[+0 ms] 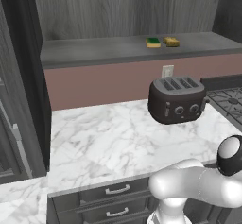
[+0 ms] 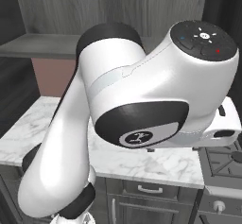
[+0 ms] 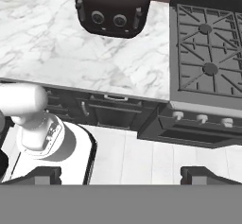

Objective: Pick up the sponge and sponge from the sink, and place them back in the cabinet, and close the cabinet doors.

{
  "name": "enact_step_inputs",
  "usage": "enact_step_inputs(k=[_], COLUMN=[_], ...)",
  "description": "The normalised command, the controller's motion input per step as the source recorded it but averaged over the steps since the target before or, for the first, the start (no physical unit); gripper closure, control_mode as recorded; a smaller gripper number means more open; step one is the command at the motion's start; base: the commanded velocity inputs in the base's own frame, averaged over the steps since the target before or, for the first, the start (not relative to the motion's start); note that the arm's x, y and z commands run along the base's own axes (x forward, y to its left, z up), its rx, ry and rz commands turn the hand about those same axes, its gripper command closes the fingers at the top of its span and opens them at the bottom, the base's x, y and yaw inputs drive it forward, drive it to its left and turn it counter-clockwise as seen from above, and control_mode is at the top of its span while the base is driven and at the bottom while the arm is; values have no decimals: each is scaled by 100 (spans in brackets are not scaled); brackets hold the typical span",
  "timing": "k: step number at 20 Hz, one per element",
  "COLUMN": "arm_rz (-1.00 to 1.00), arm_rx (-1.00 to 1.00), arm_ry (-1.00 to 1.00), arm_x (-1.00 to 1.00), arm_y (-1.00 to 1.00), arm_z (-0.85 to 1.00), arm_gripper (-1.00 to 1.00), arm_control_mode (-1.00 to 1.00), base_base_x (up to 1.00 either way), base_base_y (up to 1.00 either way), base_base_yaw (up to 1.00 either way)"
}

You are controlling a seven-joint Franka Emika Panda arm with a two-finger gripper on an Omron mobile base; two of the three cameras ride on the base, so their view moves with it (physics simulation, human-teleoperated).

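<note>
- The gripper (image 3: 120, 173) hangs empty with its jaws spread wide, looking down past the counter edge at pale floor and the drawer fronts (image 1: 111, 202).
- Judged from how things lie, only the door closing is left. The risk is that the arm, folded close to the base, swings out and clips the toaster (image 1: 177, 99), which stands between it and the cabinet.
- The white marble counter (image 1: 104, 142) runs from the near edge to a pink wall with a socket (image 1: 167, 71); the toaster sits towards its right end, just beside a dark gas hob (image 3: 208, 53).
- Farthest, on the cabinet's flat grey shelf (image 1: 104, 48), the green-topped sponge (image 1: 153, 42) and the golden-tan sponge (image 1: 171, 41) lie side by side, near each other but apart.
- The cabinet is open, and a dark panel stands at the left edge; I cannot tell whether it is a door.
</note>
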Motion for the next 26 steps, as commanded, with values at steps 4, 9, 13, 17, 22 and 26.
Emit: enact_step_inputs(k=[4, 9, 13, 17, 22, 26], arm_rz=[0, 0, 0, 0, 0, 0], arm_rx=[0, 0, 0, 0, 0, 0], arm_ry=[0, 0, 0, 0, -3, -11], arm_x=[0, -1, -8, -18, -18, -19], arm_y=[-24, -22, -7, -7, -15, -15], arm_z=[0, 0, 0, 0, 0, -2], arm_gripper=[-100, -100, -100, -100, -100, -100], arm_control_mode=[-100, -100, -100, -100, -100, -100], base_base_x=[0, 0, 0, 0, 0, 0], base_base_y=[0, 0, 0, 0, 0, 0], base_base_yaw=[0, 0, 0, 0, 0, 0])
